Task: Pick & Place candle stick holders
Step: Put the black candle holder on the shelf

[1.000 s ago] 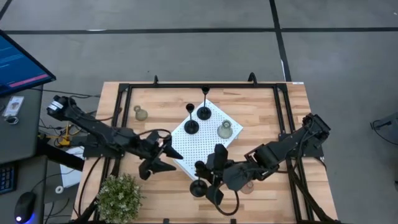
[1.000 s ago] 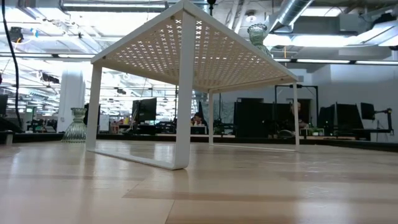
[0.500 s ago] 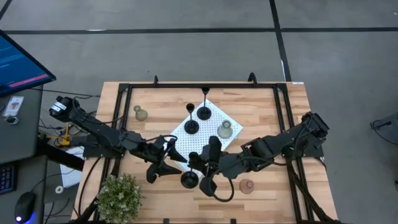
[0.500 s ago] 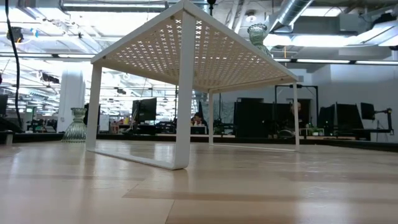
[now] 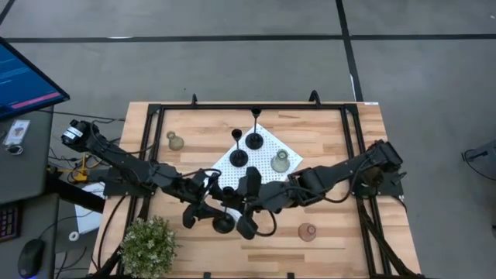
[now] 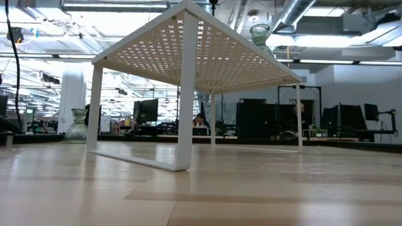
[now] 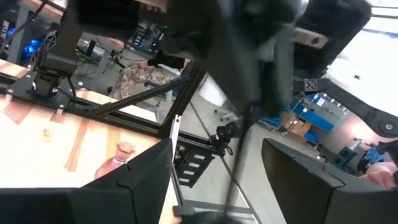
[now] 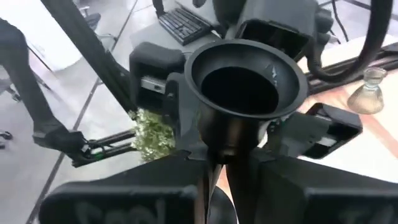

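My right gripper (image 5: 243, 208) is shut on a black candle stick holder (image 5: 225, 224), over the table just near the white perforated board (image 5: 248, 177). My left gripper (image 5: 208, 209) is open right beside it; in the left wrist view its fingers (image 7: 143, 180) stand on either side of the holder's thin stem (image 7: 239, 162), apart from it. Two more black holders (image 5: 238, 156) (image 5: 254, 140) and a pale green one (image 5: 280, 162) stand on the board. Another green one (image 5: 175, 141) and a pink one (image 5: 308, 232) stand on the table. My right gripper pinches the black holder's thin stem (image 8: 214, 169) between its two fingers, just below the cup (image 8: 245, 81). The fingers come from the table's right side and lie across the stem. The round base (image 5: 223, 225) is the low end, past the fingertips.
A bushy green plant (image 5: 147, 246) stands at the near left corner. A black frame (image 5: 159, 108) runs round the table. The board stands on white legs (image 6: 182, 125). The pink holder also shows in the left wrist view (image 7: 118, 158).
My right gripper has carried the black holder toward the table's left edge and a little toward the far edge, up to my left gripper. My left gripper has shifted slightly toward the near edge and right, and its open fingers now flank the stem.
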### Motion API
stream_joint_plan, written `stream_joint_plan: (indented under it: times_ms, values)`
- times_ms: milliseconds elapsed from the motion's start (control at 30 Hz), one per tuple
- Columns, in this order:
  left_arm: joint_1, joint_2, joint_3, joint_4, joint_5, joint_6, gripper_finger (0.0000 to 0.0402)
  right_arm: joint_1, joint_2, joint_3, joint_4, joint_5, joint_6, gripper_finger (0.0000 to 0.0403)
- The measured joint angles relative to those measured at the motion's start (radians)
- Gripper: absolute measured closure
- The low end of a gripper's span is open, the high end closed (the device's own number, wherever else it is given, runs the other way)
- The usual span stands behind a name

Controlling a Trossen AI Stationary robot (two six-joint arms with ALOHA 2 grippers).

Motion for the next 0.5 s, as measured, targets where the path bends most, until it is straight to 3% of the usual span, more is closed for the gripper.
stream_joint_plan:
  times_ms: [267,500]
  values:
    - [0.0,0.0,0.0,-0.03,0.0,0.001,0.0183,-0.004,0.004,-0.002,0.007,-0.008,-0.003,0.0379]
    - [0.0,0.0,0.0,-0.027,0.004,0.003,0.0269,-0.002,0.004,-0.002,0.008,-0.007,-0.002,0.0379]
